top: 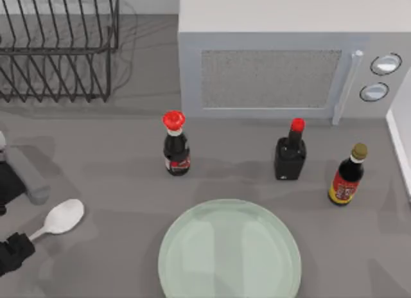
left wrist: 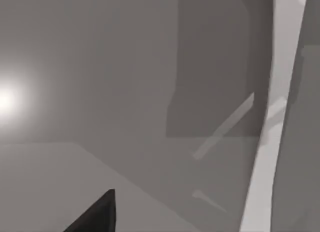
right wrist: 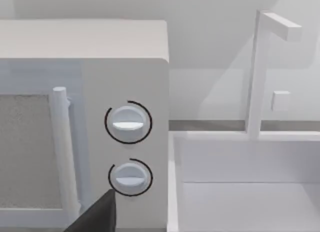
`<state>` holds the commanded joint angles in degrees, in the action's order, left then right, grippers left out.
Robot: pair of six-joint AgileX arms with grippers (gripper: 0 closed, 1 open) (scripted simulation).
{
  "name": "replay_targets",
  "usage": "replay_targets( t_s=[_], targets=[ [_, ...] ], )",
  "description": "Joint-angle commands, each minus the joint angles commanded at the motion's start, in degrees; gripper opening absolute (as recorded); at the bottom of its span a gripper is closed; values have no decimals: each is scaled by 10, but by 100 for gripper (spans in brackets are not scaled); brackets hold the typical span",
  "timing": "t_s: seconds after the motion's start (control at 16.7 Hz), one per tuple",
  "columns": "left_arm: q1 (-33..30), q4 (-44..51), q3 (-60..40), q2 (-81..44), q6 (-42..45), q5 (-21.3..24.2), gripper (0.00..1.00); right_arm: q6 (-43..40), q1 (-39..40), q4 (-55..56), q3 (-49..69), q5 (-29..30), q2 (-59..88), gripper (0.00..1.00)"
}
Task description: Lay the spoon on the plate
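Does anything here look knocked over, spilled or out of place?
Nothing stands out. The three bottles stand upright, the plate is bare, and the spoon lies flat at the table's left by the left gripper.

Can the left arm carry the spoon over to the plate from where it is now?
Probably yes. The left gripper is at the spoon handle near the table's left edge, and the stretch of table toward the plate is bare; the bottles stand farther back.
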<state>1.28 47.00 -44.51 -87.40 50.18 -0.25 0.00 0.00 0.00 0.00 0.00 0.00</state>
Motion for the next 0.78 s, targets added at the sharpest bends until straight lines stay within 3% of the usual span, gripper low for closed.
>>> replay_targets(
  t_s=[0.3, 0.6, 0.78],
  targets=[
    [2, -126, 67, -60, 3, 0, 100, 0, 0, 0, 0, 0, 0, 100],
    [2, -135, 72, -66, 4, 0, 100, 0, 0, 0, 0, 0, 0, 100],
    [2, -135, 72, -66, 4, 0, 77, 0, 0, 0, 0, 0, 0, 100]
  ],
)
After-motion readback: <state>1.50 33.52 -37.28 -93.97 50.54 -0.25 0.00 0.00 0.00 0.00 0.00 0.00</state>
